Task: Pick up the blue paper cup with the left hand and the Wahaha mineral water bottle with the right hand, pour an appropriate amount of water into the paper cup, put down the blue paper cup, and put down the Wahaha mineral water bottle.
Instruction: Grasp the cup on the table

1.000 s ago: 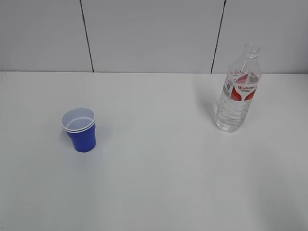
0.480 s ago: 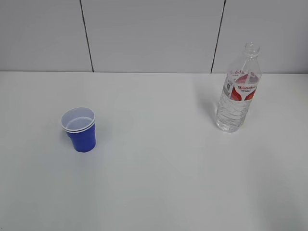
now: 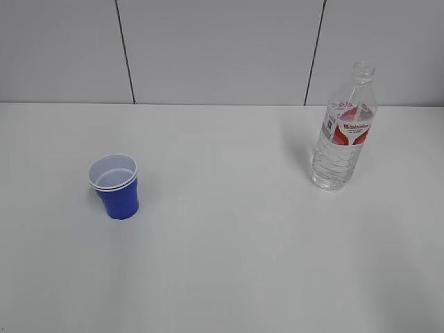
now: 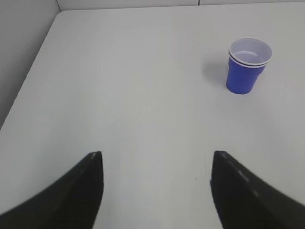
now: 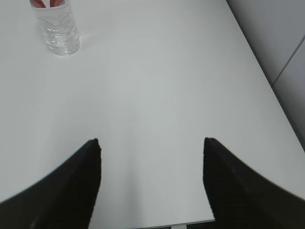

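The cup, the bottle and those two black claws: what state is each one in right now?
blue paper cup: upright on the table, open mouth up, untouched; whether it holds water cannot be told.
Wahaha mineral water bottle: upright, no cap, untouched.
left gripper: open, empty, well short of the cup.
right gripper: open, empty, well short of the bottle.
table: white, carrying both items far apart.

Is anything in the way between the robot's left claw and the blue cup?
No. The left gripper is open, and only bare white table lies between it and the blue paper cup. The cup stands upright, ahead and off to the side.
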`<state>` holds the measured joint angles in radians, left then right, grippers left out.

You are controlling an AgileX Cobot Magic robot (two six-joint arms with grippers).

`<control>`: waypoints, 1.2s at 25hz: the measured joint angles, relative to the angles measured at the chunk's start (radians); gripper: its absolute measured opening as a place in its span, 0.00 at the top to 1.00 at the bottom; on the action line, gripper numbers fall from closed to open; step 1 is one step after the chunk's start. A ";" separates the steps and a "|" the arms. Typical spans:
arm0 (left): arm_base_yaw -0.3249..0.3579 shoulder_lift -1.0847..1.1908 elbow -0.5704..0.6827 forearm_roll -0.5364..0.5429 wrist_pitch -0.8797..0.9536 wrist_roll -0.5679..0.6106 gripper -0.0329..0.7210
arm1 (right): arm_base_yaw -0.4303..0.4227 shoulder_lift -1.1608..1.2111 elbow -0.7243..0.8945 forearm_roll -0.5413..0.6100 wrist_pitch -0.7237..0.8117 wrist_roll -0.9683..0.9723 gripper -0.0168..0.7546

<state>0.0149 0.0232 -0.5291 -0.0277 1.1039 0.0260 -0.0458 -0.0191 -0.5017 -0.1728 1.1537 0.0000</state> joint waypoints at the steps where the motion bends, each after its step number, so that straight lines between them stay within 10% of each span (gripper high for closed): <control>1: -0.006 0.000 0.000 0.001 0.000 0.000 0.23 | 0.000 0.000 0.000 0.000 0.000 0.000 0.33; 17: -0.080 0.020 -0.031 0.083 -0.354 0.000 0.24 | 0.000 0.000 -0.016 0.072 -0.104 0.000 0.33; 30: -0.081 0.391 -0.031 0.034 -0.876 0.000 0.25 | 0.000 0.222 -0.016 0.098 -0.880 -0.016 0.33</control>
<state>-0.0656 0.4147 -0.5604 0.0066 0.2282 0.0260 -0.0458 0.2029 -0.5177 -0.0744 0.2739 -0.0157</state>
